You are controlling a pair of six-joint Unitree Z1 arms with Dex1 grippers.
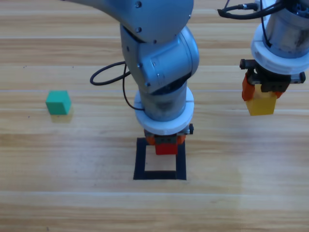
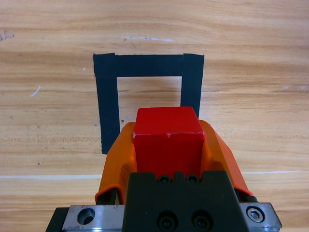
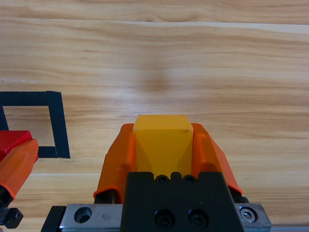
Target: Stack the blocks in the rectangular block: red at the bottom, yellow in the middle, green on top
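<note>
Left gripper (image 1: 166,141) sits at the middle of the wooden table (image 1: 231,193), over the upper edge of the flat square outline of black tape (image 1: 160,175). Its two orange jaws are clamped on the small bright red cube (image 1: 166,148). In the left wrist view the red cube (image 2: 168,140) is pinched on both sides between the jaws, with the tape frame (image 2: 109,101) ahead of it; the frame's inner floor is bare wood. Whether the cube touches the table cannot be told.

Right gripper (image 1: 261,94) is at the upper right of the table, well apart from the frame. Its jaws are closed on the small solid yellow cube (image 1: 262,103), which sticks out below them. The right wrist view confirms this: the yellow cube (image 3: 161,142) is held between the orange jaws over bare wood, with a corner of the tape outline (image 3: 57,123) and the red cube (image 3: 13,140) off to the side.

The small teal-green cube (image 1: 58,102) rests alone on the table at far left, well apart from both grippers and the frame.
</note>
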